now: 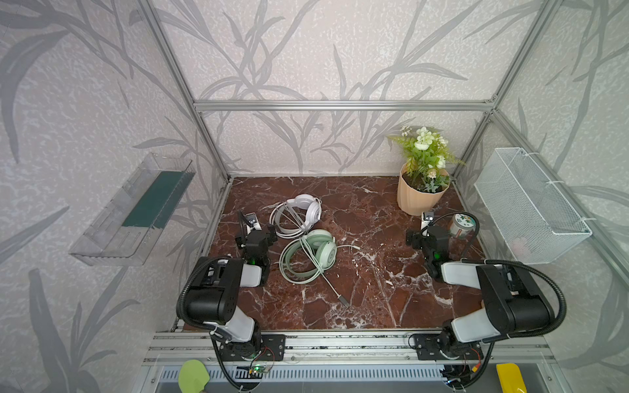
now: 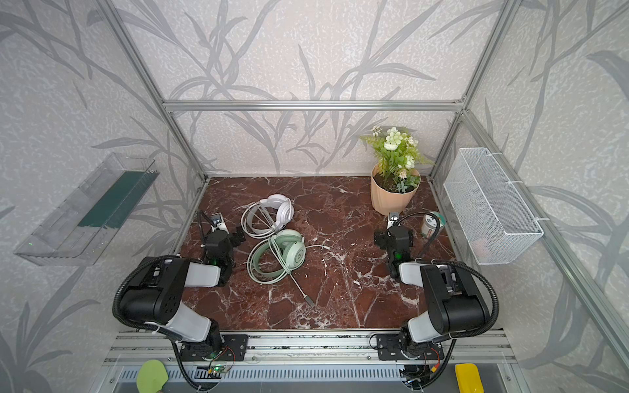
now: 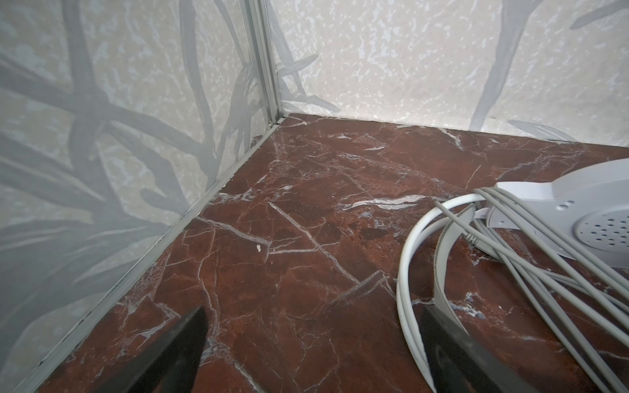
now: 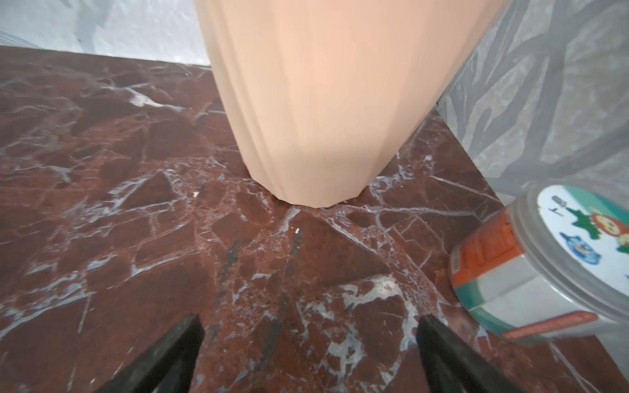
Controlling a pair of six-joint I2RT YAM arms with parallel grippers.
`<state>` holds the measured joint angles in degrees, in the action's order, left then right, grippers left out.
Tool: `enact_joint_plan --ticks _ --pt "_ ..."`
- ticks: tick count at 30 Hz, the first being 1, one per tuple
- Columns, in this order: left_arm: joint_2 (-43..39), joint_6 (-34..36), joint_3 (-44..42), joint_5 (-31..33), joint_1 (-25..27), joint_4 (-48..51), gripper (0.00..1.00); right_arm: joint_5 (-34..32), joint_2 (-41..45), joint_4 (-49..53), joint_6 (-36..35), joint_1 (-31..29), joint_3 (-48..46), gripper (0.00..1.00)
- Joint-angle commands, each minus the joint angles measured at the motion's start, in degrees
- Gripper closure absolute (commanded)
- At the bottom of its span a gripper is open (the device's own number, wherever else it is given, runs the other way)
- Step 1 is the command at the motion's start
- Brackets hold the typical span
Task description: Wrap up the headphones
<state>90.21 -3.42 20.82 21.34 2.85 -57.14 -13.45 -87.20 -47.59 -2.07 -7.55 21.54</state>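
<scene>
Two headphones lie left of the table's middle in both top views. The white headphones (image 1: 301,212) (image 2: 270,212) are farther back, with several strands of grey cable (image 3: 531,248) running across the headband (image 3: 413,258). The mint green headphones (image 1: 311,253) (image 2: 280,255) lie in front of them, and their cable trails forward to a plug (image 1: 343,301) on the marble. My left gripper (image 1: 254,234) (image 3: 313,314) hovers open and empty just left of the white headband. My right gripper (image 1: 427,234) (image 4: 309,321) stands open and empty, far to the right.
A peach flower pot (image 1: 418,197) (image 4: 323,102) stands at the back right, straight ahead of my right gripper. Beside it is a small labelled jar (image 1: 461,226) (image 4: 531,272). A wire basket (image 1: 531,204) hangs on the right wall and a clear shelf (image 1: 136,211) on the left.
</scene>
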Motion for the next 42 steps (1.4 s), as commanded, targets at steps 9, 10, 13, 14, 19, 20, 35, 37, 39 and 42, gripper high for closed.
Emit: enact_joint_plan --ticks 9,10,13,14,19,20,35,37,39,42 --pt "0.5 0.9 -0.1 0.4 -0.1 -0.7 0.01 2.0 -1.7 -4.6 -0.1 0.7 0.2 0.01" --pt "0.5 0.9 -0.2 0.4 -0.1 -0.7 0.01 2.0 -2.2 -6.3 -0.1 0.7 -0.3 0.01" --pt "0.5 1.1 -0.4 0.8 0.1 -1.2 0.01 2.0 -3.8 -10.9 -1.6 0.2 -1.3 0.01" --pt "0.6 1.2 -0.4 1.0 0.3 -1.5 0.01 1.3 -3.6 -10.4 -1.6 -0.3 -1.2 0.01" --pt "0.7 1.3 -0.4 1.1 0.4 -1.6 0.01 1.2 -3.7 -10.4 -1.6 -0.3 -1.2 0.01" --pt "0.7 1.3 -0.5 1.1 0.3 -1.6 0.01 1.1 -3.6 -10.3 -1.6 -0.3 -1.2 0.01" --pt "0.6 1.2 -0.5 1.0 0.2 -1.6 0.01 1.0 -3.7 -10.1 -1.5 -0.3 -1.0 0.01" --pt "0.6 1.2 -0.5 0.9 0.2 -1.6 0.01 0.9 -3.7 -9.9 -1.4 -0.3 -1.0 0.01" --pt "0.5 1.2 -0.5 0.9 0.2 -1.6 0.01 0.9 -3.6 -10.0 -1.4 -0.3 -1.0 0.01" --pt "0.5 1.2 -0.5 0.9 0.2 -1.6 0.01 0.9 -3.7 -10.1 -1.4 -0.3 -1.0 0.01"
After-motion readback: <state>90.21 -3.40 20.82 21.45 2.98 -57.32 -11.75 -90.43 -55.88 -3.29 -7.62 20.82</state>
